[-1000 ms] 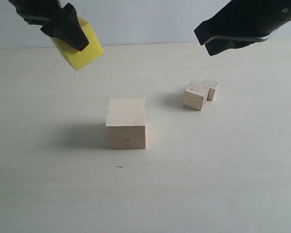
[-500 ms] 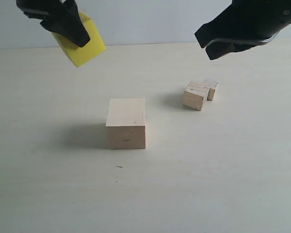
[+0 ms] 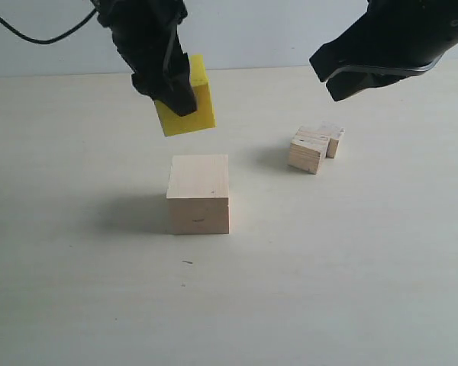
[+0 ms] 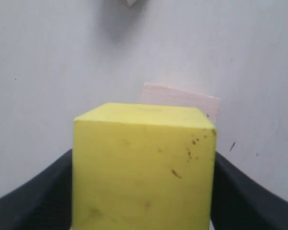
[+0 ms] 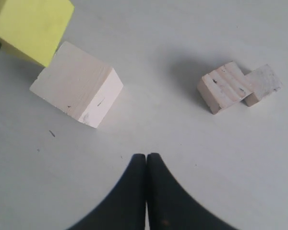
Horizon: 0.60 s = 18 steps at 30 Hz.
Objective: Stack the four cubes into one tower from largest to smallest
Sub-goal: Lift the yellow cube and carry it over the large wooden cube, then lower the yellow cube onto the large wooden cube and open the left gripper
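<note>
The bright yellow cube [image 3: 191,107] hangs in the air, held by my left gripper [image 3: 172,88], which is shut on it; it fills the left wrist view [image 4: 144,167]. Just below and in front of it sits the large pale wooden cube [image 3: 199,194] on the table, its top bare. The grain-lined wooden cube [image 3: 308,152] and the small pale wooden cube [image 3: 332,137] lie touching at the right. My right gripper [image 3: 332,76] hovers shut and empty above them, its fingertips [image 5: 147,158] pressed together.
The pale tabletop [image 3: 351,274] stretches around the cubes, with a small dark mark [image 3: 187,262] in front of the large cube. A light wall [image 3: 252,30] rises behind the table's far edge.
My left gripper has carried the yellow cube rightward and lower, from the far left to just above and behind the large pale cube. The right gripper has barely moved.
</note>
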Tool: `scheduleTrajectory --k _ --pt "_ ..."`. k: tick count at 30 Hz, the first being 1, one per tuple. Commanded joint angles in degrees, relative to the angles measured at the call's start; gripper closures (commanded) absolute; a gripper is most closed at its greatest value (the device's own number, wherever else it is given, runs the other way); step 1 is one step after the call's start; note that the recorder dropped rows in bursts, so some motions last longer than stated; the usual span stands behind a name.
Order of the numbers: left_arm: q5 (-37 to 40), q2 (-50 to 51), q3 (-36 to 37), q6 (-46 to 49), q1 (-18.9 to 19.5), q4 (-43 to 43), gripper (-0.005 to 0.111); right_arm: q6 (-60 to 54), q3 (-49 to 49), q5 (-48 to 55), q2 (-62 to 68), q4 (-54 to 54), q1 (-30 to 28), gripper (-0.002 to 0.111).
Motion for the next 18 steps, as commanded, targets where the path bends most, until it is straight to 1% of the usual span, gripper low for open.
scheduleTrajectory --k 1,14,18 --pt "-0.2 1.4 -0.6 3.0 -1.8 3.0 0.107 -0.2 0.2 0.5 -0.4 -0.2 -0.3 0.108" --pt "-0.2 6.2 -0.6 9.0 -2.3 2.3 0.107 -0.1 0.2 0.7 -0.4 0.0 -0.3 0.108" --pt "-0.2 7.3 -0.6 9.4 -2.3 1.7 0.107 -0.1 0.2 0.7 -0.4 0.0 -0.3 0.108"
